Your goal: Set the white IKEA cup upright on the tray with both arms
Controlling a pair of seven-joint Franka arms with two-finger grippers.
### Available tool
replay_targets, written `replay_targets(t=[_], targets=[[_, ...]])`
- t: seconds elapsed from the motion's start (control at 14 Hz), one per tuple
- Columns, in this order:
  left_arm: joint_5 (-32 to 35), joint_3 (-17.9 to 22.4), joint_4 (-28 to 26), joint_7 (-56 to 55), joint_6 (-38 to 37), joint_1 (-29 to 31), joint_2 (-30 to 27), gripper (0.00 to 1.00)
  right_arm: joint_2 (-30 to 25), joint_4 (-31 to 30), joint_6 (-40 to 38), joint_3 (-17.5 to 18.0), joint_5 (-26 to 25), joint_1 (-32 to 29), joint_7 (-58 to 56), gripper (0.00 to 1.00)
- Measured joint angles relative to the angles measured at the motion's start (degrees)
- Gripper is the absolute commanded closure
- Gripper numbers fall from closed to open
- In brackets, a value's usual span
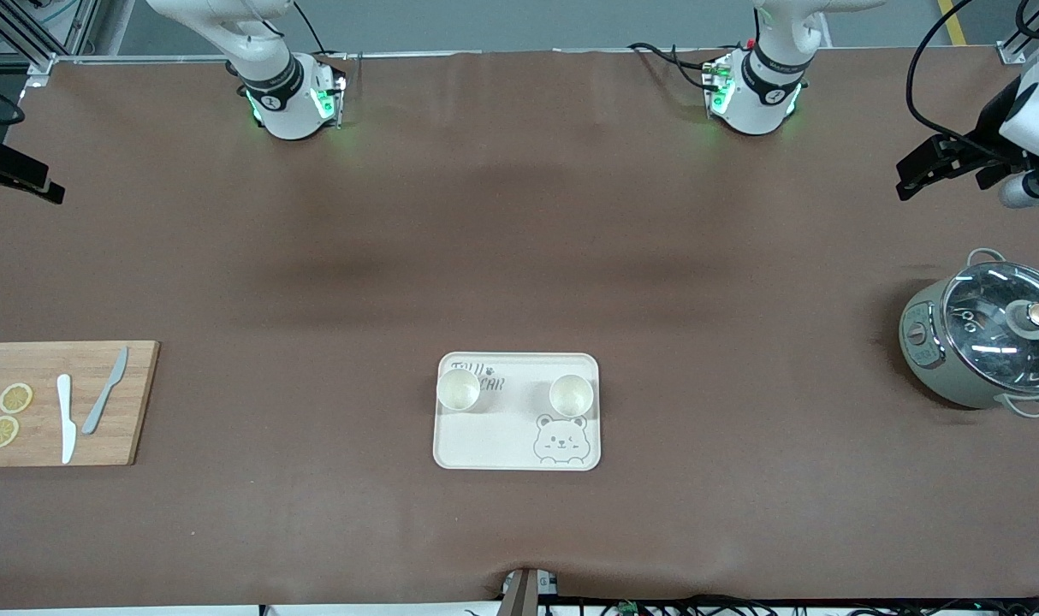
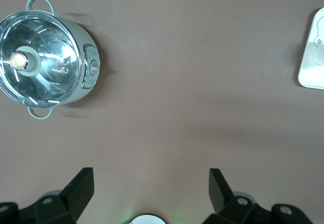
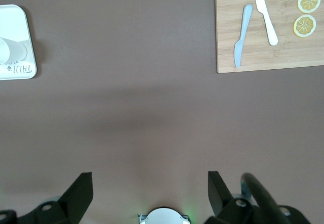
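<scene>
Standing: two white cups [image 1: 458,389] [image 1: 571,394] upright on tray [image 1: 485,445], lower centre of frame
Left end effector [image 2: 151,186]: wide, empty, high over bare counter [image 1: 519,257]
Right end effector [image 3: 150,188]: wide, empty, likewise parked
Remaining: seemingly nothing

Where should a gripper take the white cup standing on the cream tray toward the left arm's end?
Probably by the rim, from straight above. The small white cup stands upright, mouth up, on the cream rectangular tray, so one finger could go inside and one outside the thin wall. The second white cup stands apart from it, leaving room. Both the left gripper and right gripper are open and holding nothing.
</scene>
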Motion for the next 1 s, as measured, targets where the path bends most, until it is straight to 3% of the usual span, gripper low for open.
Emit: replay_targets(t=[1.0], targets=[[0.0, 0.0, 0.0, 0.0, 0.3, 0.0, 0.2, 0.00, -0.1, 0.0, 0.3, 0.4, -3.1, 0.1, -0.1, 0.00]])
